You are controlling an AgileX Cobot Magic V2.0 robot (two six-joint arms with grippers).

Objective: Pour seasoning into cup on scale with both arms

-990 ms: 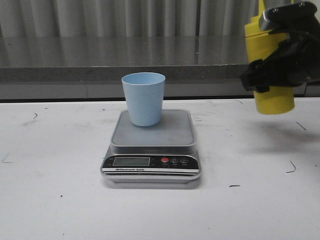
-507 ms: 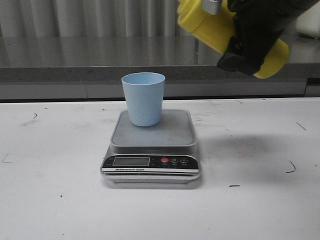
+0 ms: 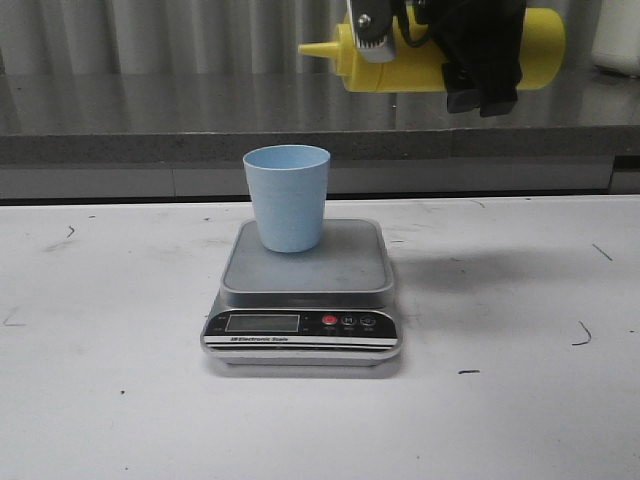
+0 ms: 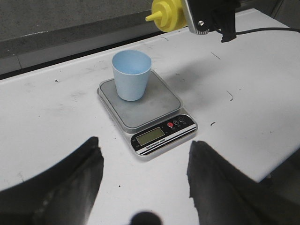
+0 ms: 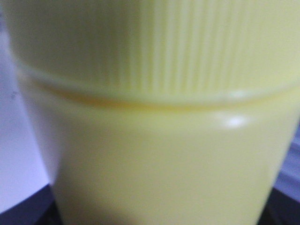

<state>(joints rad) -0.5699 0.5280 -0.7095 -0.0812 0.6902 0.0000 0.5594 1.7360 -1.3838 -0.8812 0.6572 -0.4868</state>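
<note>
Your right gripper [image 3: 480, 60] had its fingers clamped on the seasoning [image 3: 420, 55], held level high above the surface [image 3: 110, 400], nozzle pointing left, right of the cup [image 3: 287, 197]. The cup stood on the scale [image 3: 303, 300]. Your left gripper [image 4: 143, 187] hung back, fingers spread wide.

place: a robot test lab or workshop, not a home kitchen
bench [image 3: 100, 400]: plain white top, scuffed with dark marks and scratches
backdrop: grey corrugated metal wall [image 3: 200, 35] behind a grey speckled ledge [image 3: 150, 145]
equipment: digital kitchen scale [image 3: 302, 300] set alone mid-bench; black cabled robot arm [image 3: 480, 50] overhead
</note>
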